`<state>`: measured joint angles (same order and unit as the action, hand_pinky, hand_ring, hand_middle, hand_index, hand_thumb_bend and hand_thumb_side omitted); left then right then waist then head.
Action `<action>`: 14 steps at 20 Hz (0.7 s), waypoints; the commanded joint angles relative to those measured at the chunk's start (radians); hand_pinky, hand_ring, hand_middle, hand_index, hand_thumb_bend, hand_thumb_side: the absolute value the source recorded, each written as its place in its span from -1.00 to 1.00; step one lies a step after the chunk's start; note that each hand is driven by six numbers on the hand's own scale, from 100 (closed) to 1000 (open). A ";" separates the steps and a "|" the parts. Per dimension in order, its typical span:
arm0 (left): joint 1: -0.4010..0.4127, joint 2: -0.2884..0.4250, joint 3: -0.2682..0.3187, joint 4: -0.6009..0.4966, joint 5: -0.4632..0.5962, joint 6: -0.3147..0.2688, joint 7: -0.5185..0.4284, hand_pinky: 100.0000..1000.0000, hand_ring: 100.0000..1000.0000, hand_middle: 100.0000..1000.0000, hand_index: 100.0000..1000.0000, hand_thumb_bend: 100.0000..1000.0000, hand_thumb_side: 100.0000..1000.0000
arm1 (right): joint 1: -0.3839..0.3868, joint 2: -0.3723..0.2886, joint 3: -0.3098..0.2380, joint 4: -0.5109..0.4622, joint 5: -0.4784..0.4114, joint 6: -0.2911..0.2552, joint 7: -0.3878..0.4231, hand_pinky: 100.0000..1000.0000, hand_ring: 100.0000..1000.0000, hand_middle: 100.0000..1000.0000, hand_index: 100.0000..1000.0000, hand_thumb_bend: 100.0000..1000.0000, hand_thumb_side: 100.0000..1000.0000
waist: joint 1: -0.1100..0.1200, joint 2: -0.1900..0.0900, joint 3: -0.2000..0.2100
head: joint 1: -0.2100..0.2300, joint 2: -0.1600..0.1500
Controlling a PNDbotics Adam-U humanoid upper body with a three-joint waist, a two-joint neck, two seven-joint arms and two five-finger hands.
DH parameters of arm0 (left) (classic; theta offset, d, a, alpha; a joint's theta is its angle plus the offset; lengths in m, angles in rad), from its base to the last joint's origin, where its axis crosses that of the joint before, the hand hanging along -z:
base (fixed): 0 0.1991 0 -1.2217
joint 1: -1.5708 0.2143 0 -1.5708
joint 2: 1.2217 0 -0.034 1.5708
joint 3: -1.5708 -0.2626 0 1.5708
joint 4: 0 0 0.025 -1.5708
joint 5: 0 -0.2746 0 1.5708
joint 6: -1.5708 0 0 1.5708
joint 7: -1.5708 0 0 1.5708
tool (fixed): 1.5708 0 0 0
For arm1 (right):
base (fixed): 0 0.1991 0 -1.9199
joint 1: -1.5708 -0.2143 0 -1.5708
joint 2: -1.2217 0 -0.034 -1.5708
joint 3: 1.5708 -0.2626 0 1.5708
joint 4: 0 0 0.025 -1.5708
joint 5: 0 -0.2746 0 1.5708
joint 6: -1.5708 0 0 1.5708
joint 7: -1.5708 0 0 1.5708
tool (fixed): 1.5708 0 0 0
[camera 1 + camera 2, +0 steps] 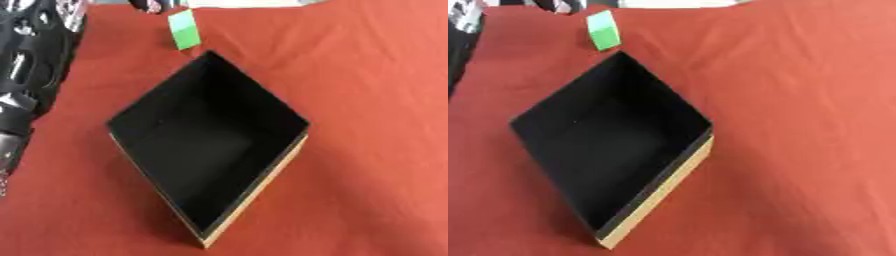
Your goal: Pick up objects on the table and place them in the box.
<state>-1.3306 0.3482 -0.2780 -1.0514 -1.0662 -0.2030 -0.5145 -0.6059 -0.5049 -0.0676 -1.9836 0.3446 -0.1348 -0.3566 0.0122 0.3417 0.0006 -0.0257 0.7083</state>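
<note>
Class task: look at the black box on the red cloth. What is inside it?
Nothing shows inside the box, only its dark floor and walls. The green block lies outside, beyond its far corner.

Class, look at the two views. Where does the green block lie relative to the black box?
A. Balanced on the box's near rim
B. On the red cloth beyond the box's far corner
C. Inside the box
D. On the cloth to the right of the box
B: the green block lies on the red cloth just past the far corner of the box, whose inside shows only black.
</note>
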 commanded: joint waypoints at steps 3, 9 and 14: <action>0.020 0.031 -0.120 -0.147 0.083 -0.082 0.029 -0.17 0.01 0.19 0.46 -0.33 -1.00 | 0.001 -0.008 -0.011 -0.016 0.011 -0.002 -0.003 0.51 0.18 -0.02 0.57 -1.00 0.27 | -0.004 -0.041 0.006 | -0.013 0.027; 0.099 0.103 -0.212 -0.300 0.177 -0.172 0.024 -0.18 0.00 0.17 0.43 -0.35 -1.00 | 0.014 -0.005 -0.014 -0.016 0.014 -0.002 -0.006 0.51 0.18 -0.02 0.57 -1.00 0.27 | 0.001 -0.055 0.014 | -0.029 0.044; 0.148 0.173 -0.303 -0.423 0.253 -0.187 0.038 -0.18 0.01 0.18 0.41 -0.34 -1.00 | 0.026 -0.004 -0.018 -0.016 0.015 -0.003 -0.011 0.51 0.18 -0.02 0.57 -1.00 0.27 | 0.006 -0.062 0.019 | -0.053 0.052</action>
<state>-1.1671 0.4851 -0.5682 -1.4324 -0.8344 -0.3852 -0.4824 -0.5707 -0.4961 -0.0742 -1.9836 0.3522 -0.1375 -0.3632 0.0195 0.3064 0.0194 -0.0723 0.7518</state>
